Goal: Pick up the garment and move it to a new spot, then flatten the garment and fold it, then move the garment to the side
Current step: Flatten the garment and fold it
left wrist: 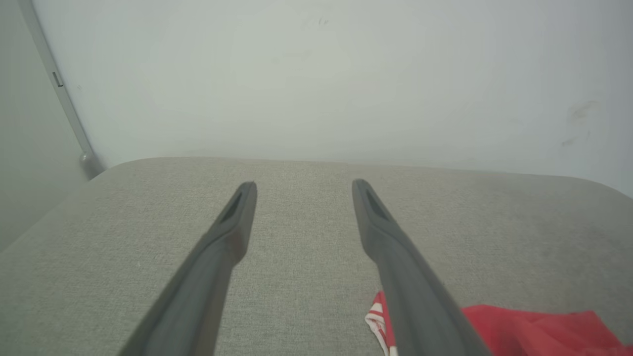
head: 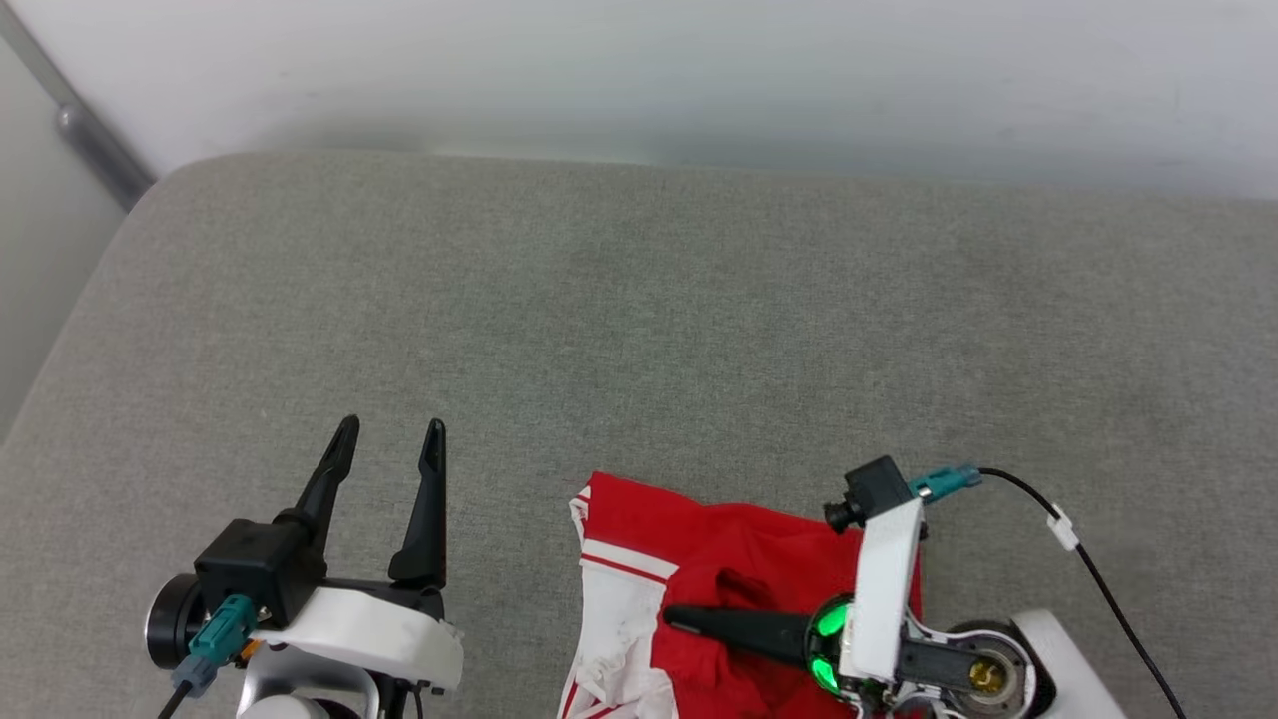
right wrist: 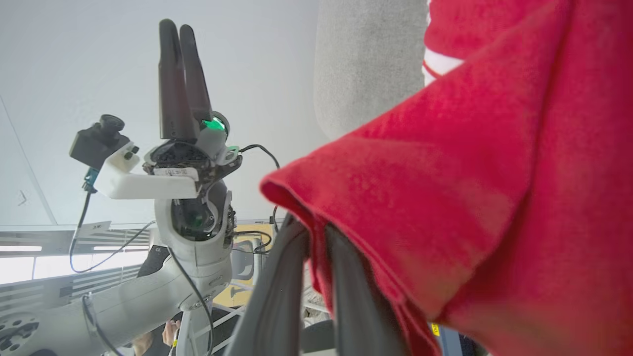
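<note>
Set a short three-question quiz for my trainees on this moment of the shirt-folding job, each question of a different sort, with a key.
1. True or false: the left gripper is open, with nothing between its fingers.
2. Multiple choice: the right gripper is
A) open and clear of any cloth
B) shut on the garment
C) holding a cable
3. Short answer: which wrist view shows the other arm's gripper?

Key
1. True.
2. B: red cloth is pinched between its fingers and drapes over them.
3. The right wrist view; it shows the left gripper against the pale wall.
</note>
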{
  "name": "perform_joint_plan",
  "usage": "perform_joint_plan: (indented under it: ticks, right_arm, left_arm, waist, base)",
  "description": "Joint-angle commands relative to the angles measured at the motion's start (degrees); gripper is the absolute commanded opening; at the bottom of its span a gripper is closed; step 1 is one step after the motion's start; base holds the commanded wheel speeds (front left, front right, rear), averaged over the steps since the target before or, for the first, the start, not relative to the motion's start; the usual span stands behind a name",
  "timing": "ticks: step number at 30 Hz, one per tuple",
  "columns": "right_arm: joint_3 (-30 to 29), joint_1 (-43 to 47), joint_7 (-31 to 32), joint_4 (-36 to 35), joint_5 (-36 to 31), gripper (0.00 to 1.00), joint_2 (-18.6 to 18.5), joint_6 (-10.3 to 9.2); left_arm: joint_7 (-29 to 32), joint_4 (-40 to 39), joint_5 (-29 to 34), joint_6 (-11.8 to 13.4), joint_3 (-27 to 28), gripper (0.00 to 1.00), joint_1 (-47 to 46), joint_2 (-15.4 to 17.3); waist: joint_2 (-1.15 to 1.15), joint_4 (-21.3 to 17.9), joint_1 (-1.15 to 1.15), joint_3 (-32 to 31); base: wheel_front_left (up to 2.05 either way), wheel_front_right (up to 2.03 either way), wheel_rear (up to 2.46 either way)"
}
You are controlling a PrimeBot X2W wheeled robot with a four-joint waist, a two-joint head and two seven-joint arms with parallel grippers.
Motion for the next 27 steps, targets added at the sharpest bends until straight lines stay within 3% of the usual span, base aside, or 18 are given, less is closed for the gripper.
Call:
perform_joint_plan:
  ticks: [1, 3, 5, 6, 7, 8, 17, 24, 27]
  right_arm:
    - [1.5, -1.8, -1.8, 1.4, -1.5, 0.00, 0.0, 0.00]
    - [4.0, -3.2, -4.4, 3.7, -2.5, 0.00, 0.0, 0.00]
    - [6.3, -4.8, -6.2, 5.8, -3.6, 0.18, 0.1, 0.00]
    - [6.9, -5.4, -7.5, 6.8, -3.9, 0.47, 0.0, 0.00]
    - [7.7, -5.9, -8.5, 7.7, -4.0, 0.95, 0.0, 0.00]
    - [8.6, -6.3, -9.4, 8.4, -3.7, 1.00, 0.1, 0.00]
    - [12.5, -9.5, -16.6, 7.0, -5.2, 1.00, -0.1, 0.00]
    - [15.4, -8.6, -24.3, 0.4, -19.0, 1.00, -6.3, 0.00]
    - [14.3, -7.9, -28.2, -0.5, -28.4, 1.00, -10.6, -0.01]
  left_arm:
    - [-0.4, 0.3, 0.2, -0.3, -0.1, 1.00, -0.9, -0.4]
    - [-0.7, 0.7, 0.1, -0.5, -0.1, 1.00, -1.5, -0.9]
    - [-0.9, 1.2, 0.2, -0.9, -0.2, 1.00, -1.9, -1.4]
    - [-1.0, 1.5, 0.3, -1.0, -0.2, 1.00, -2.0, -1.5]
    - [-1.2, 1.8, 0.3, -1.1, -0.2, 1.00, -2.1, -1.7]
    - [-1.2, 2.0, 0.3, -1.2, -0.2, 1.00, -2.3, -1.9]
    - [-1.7, 3.7, 0.3, -1.8, 0.0, 1.00, -2.0, -1.9]
    - [-1.6, 3.8, 0.0, -1.1, 0.2, 1.00, -0.3, -1.4]
    - [-1.5, 3.6, -0.1, -0.7, 0.3, 1.00, 0.5, -1.1]
  waist:
    - [0.00, 0.8, 0.00, 1.3]
    - [0.00, 1.2, 0.00, 2.1]
    - [0.00, 1.4, 0.00, 2.8]
    - [0.00, 1.5, 0.00, 3.1]
    - [0.00, 1.5, 0.00, 3.3]
    - [0.00, 1.5, 0.00, 3.4]
    - [0.00, 0.2, 0.00, 2.0]
    - [0.00, -1.7, 0.00, -0.2]
    - [0.00, -2.7, 0.00, -1.3]
  base:
    - [0.00, 0.00, 0.00]
    - [0.00, 0.00, 0.00]
    - [0.00, 0.00, 0.00]
    - [0.00, 0.00, 0.00]
    - [0.00, 0.00, 0.00]
    - [0.00, 0.00, 0.00]
    - [0.00, 0.00, 0.00]
    - [0.00, 0.00, 0.00]
    - [0.00, 0.00, 0.00]
